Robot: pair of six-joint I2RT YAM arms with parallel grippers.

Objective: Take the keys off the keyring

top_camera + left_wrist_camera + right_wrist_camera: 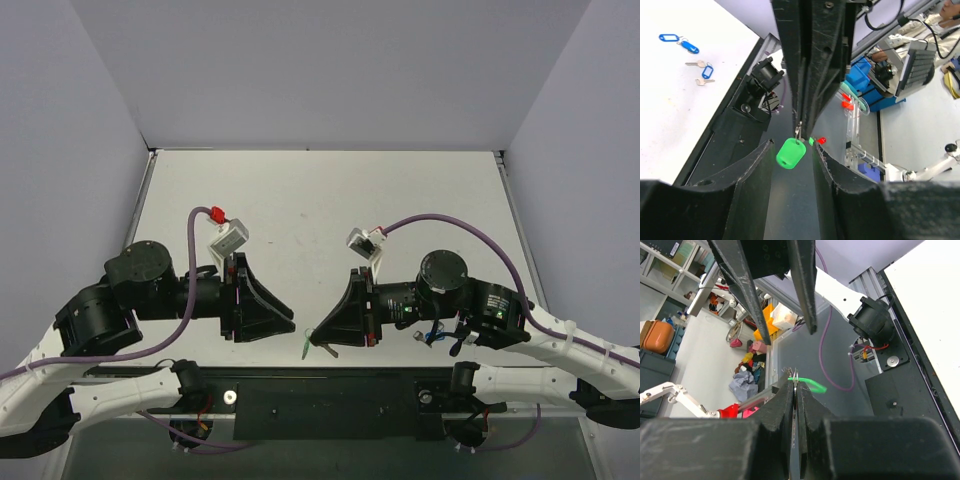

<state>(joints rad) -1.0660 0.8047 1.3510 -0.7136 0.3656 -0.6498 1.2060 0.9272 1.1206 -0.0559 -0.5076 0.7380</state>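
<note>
My right gripper (pixel 796 382) is shut on a thin silver key held edge-on between its pads. The small keyring (pixel 794 373) and the green piece (pixel 810 386) stick out past its tips. In the left wrist view the green piece (pixel 790 154) hangs from the keyring (pixel 798 131) below the right gripper's tips. My left gripper (pixel 792 145) is open, its fingertips just short of the green piece, not touching it. In the top view the two grippers (pixel 292 322) (pixel 312 335) face each other with a small gap between their tips over the table's near edge, with the green piece (pixel 303 348) below them.
Several blue-tagged keys (pixel 689 46) (pixel 432 338) lie on the white table (pixel 670 100). In the top view they show under the right arm. The black base rail (pixel 330 395) runs along the near edge below the grippers.
</note>
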